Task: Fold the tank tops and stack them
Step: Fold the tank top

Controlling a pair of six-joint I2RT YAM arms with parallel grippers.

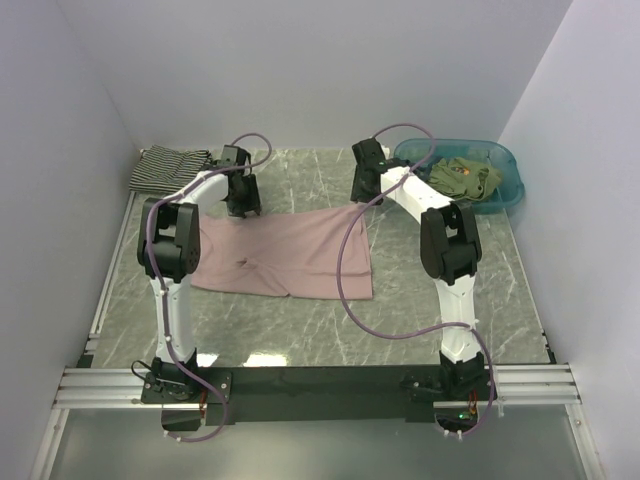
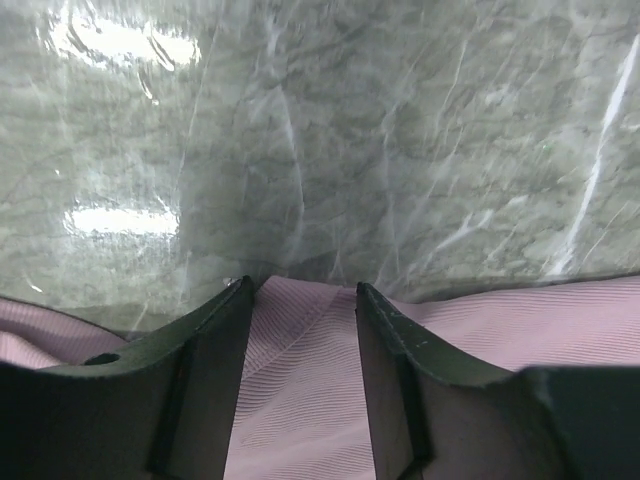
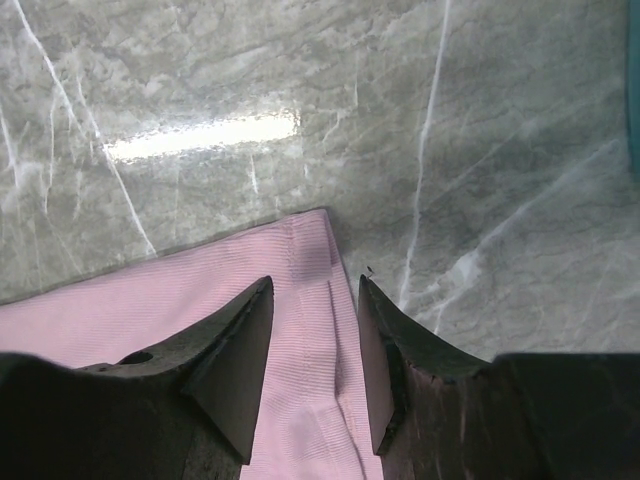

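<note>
White links and bulky black joints on your left arm (image 1: pixel 168 300) and right arm (image 1: pixel 458 310), with a purple cable (image 1: pixel 341 268) looping off each. Your left claw (image 2: pixel 300 290) and right claw (image 3: pixel 315 285): dark, matte, wedge-shaped fingers (image 3: pixel 235 360).

A tank top (image 1: pixel 290 255) is spread mid-counter (image 1: pixel 300 330); behind it, a second tank top (image 1: pixel 165 167) is laid left, a basin (image 1: pixel 511 186) right.

We see a dusty pink tank top (image 1: pixel 290 255); beyond it, a black-and-white striped top (image 1: pixel 165 168), olive tops (image 1: pixel 462 176), teal basin (image 1: pixel 512 186).
</note>
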